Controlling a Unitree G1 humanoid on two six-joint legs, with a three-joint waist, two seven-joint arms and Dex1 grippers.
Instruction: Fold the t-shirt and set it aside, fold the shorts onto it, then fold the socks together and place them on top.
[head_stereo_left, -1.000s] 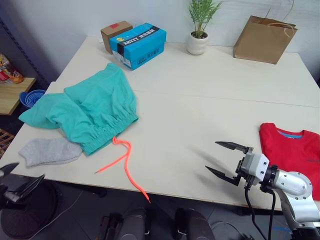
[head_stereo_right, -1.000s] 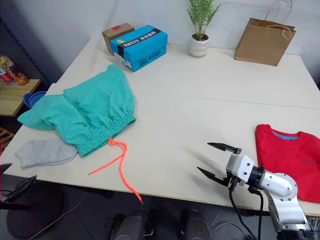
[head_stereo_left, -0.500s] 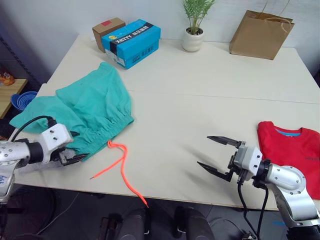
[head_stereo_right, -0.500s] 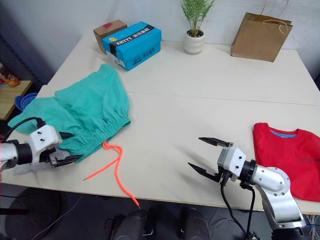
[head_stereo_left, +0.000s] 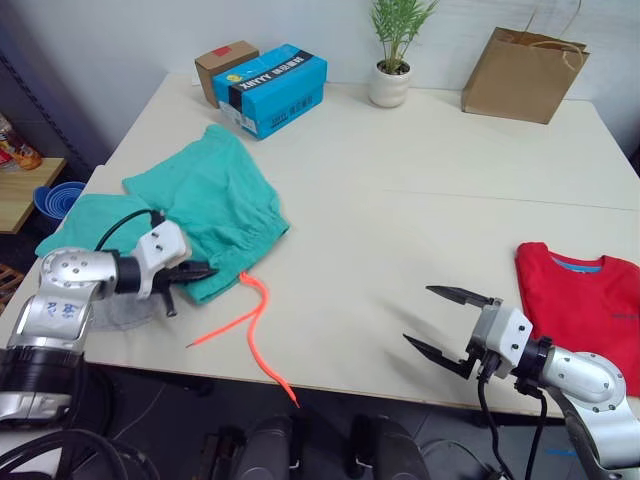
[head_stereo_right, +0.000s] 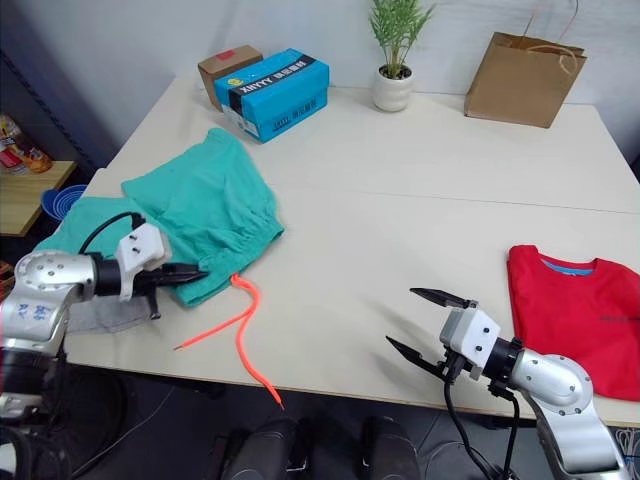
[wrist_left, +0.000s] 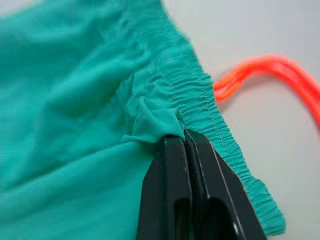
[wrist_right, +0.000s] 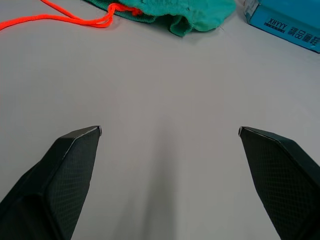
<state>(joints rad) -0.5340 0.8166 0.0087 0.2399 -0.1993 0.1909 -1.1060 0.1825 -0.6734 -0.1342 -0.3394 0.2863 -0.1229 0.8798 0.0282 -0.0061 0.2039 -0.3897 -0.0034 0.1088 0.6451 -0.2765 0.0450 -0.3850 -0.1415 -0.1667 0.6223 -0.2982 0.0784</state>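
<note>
Two grippers are in my view over the table (head_stereo_left: 400, 190). On the left side, my left gripper (head_stereo_left: 195, 272) has its black fingers pressed together on a pinch of the shorts (head_stereo_left: 205, 205) just behind the gathered waistband — the left wrist view confirms teal cloth bunched between the fingertips (wrist_left: 175, 142). The shorts lie crumpled on the left half of the table, waistband toward the near edge, with the neon orange drawstring (head_stereo_left: 250, 325) trailing from the waistband across the bare top to the near edge. One of the socks (head_stereo_left: 125, 312), grey, lies at the near left edge beside the shorts, partly hidden by my left arm; I cannot tell whether a second sock is under it. My right gripper (head_stereo_left: 448, 322) hangs near the front edge on the right side, fingers spread wide apart, holding nothing — the right wrist view shows bare tabletop between them. The t-shirt (head_stereo_left: 585, 305) lies flat at the near right, red, blue label visible inside the neck, just to the right of that gripper and not touching it. At the far side stand a blue box (head_stereo_left: 270, 88), a small cardboard box (head_stereo_left: 222, 62) beside it, a potted plant (head_stereo_left: 392, 60) and a brown paper bag (head_stereo_left: 525, 75), the blue box close to the far end of the shorts, the others apart from the clothes.
</note>
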